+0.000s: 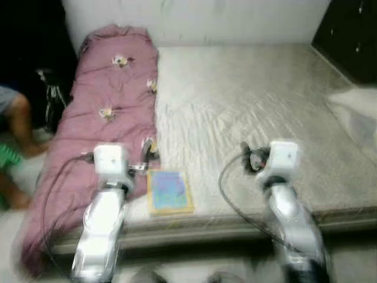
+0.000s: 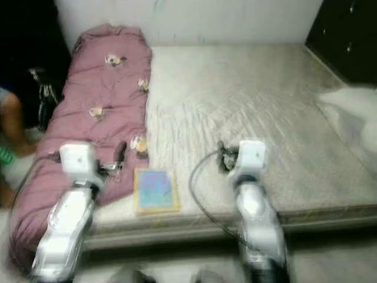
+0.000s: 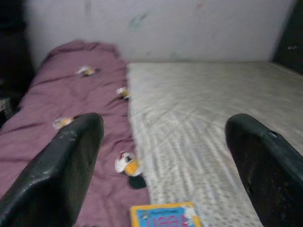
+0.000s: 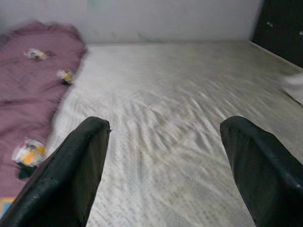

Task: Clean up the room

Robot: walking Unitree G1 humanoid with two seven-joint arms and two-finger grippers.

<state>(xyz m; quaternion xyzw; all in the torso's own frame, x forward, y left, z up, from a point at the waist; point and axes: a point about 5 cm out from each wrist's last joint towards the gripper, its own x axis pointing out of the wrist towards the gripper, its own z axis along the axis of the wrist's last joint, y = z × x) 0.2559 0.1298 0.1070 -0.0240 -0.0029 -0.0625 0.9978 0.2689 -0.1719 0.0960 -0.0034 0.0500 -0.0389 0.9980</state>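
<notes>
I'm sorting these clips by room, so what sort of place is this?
Most likely a bedroom: a wide bare mattress lies low against a white wall, a mauve quilt is bunched along its side, and a picture book rests near the front edge.

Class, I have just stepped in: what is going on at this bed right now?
A humanoid robot stands at the foot of a bed, both arms held out over it. The left pincer and right pincer are open and hold nothing. A book with a yellow border lies near the mattress edge, just ahead of the left pincer, beside a folded mauve quilt. A person's leg shows to the robot's left.
</notes>
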